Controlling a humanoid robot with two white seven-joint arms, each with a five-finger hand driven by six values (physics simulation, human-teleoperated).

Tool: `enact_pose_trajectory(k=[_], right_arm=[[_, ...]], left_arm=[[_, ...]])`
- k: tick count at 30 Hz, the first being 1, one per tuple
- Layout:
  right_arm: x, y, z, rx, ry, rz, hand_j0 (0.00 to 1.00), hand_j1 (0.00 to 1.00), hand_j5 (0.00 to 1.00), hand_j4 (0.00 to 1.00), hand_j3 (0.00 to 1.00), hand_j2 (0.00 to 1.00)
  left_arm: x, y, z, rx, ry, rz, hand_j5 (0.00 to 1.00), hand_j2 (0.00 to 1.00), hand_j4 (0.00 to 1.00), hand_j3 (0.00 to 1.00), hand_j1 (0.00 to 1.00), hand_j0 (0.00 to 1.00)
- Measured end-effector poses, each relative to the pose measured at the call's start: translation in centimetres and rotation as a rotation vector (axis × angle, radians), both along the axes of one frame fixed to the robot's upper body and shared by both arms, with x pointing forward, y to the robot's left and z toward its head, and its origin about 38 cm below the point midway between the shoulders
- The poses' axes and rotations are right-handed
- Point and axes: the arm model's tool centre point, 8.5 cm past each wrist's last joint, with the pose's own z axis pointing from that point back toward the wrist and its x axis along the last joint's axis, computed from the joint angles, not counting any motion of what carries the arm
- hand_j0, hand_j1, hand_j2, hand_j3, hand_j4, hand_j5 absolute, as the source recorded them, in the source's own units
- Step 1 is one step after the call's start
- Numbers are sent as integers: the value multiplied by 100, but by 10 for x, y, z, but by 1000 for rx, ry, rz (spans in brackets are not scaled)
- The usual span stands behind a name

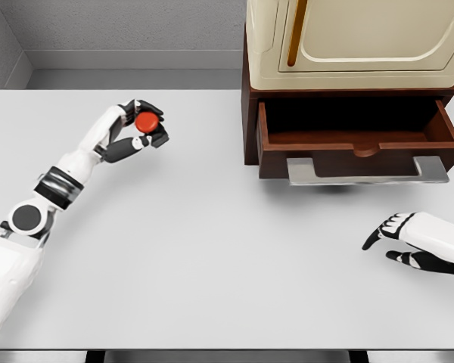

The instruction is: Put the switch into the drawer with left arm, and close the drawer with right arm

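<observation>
our left hand (133, 125) has its fingers wrapped around the switch (146, 122), red button up, held over the table (212, 257) well left of the open drawer (361, 141). our right hand (418, 240) hovers above the table with fingers loosely spread, below the drawer's handle (367, 173).

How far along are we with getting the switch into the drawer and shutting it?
Done: the left hand is shut on the switch, its red button showing, at the table's left side. In hand: carrying it, with the switch well left of the drawer, which stands open and looks empty. Left: placing the switch inside, then closing the drawer with the right hand, which hovers open near the table's right edge.
</observation>
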Motion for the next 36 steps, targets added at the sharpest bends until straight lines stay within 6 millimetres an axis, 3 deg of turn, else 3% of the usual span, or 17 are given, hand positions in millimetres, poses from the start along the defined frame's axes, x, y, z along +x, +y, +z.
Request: enact_pose_trajectory(k=[9,18,26,32,36], right_arm=[[-3,16,-10,173,21,-29,66,66,66,66,66,66],[4,36,-13,313,-22,-57,66,66,66,66,66,66],[5,42,-14,353,-30,-67,70,70,70,70,70,70],[5,41,-14,358,-32,-70,70,70,70,70,70,70],[5,38,-12,355,-35,-75,61,61,61,61,61,61]], left_arm=[[0,-24,15,-21,-42,-54,49,49,49,49,49,49],[2,-60,23,-21,-80,-110,49,49,49,49,49,49],[5,-88,32,-36,-110,-149,49,49,49,49,49,49],[4,-115,38,-34,-136,-187,49,49,49,49,49,49],[5,-132,44,-45,-156,-205,49,49,49,49,49,49]])
